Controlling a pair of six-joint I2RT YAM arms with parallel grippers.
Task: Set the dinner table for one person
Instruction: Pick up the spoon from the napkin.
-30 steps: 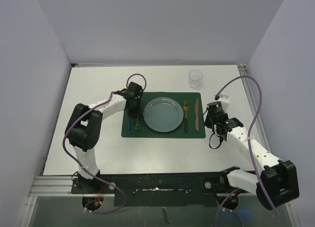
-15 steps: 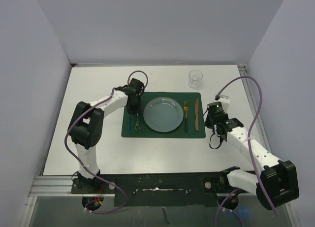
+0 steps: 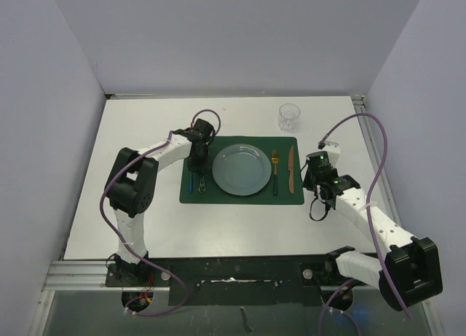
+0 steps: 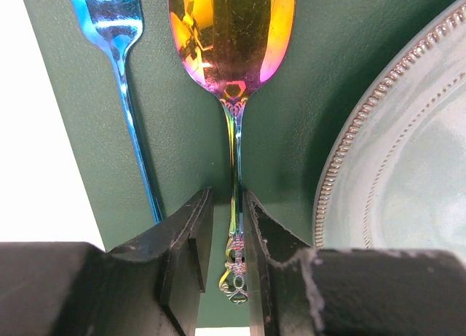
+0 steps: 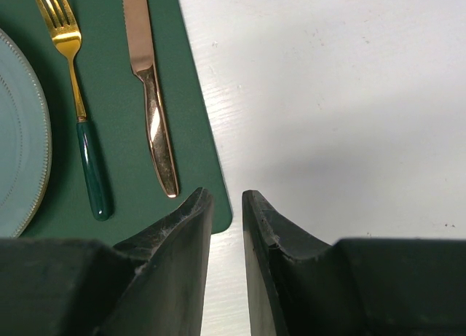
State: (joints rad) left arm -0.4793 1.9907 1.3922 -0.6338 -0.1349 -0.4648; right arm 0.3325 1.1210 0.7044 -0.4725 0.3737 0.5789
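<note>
The white dinner table (image 3: 145, 219) carries a dark green placemat (image 3: 240, 195) with a grey-blue plate (image 3: 242, 169) in its middle. A blue fork (image 3: 191, 181) and an iridescent spoon (image 3: 204, 181) lie left of the plate. A gold fork (image 3: 275, 168) and a copper knife (image 3: 291, 167) lie right of it. My left gripper (image 4: 226, 201) is narrowly open around the end of the handle of the spoon (image 4: 231, 37), which lies on the mat. My right gripper (image 5: 227, 197) is empty, with its jaws slightly apart, over the near right corner of the mat (image 5: 182, 146).
A clear glass (image 3: 289, 116) stands on the table just beyond the mat's far right corner. Grey walls enclose the table on three sides. A metal rail runs along the near edge (image 3: 218, 267).
My left gripper has moved slightly along the spoon handle toward the near side of the mat. The spoon stays where it lies. The right arm has not moved.
</note>
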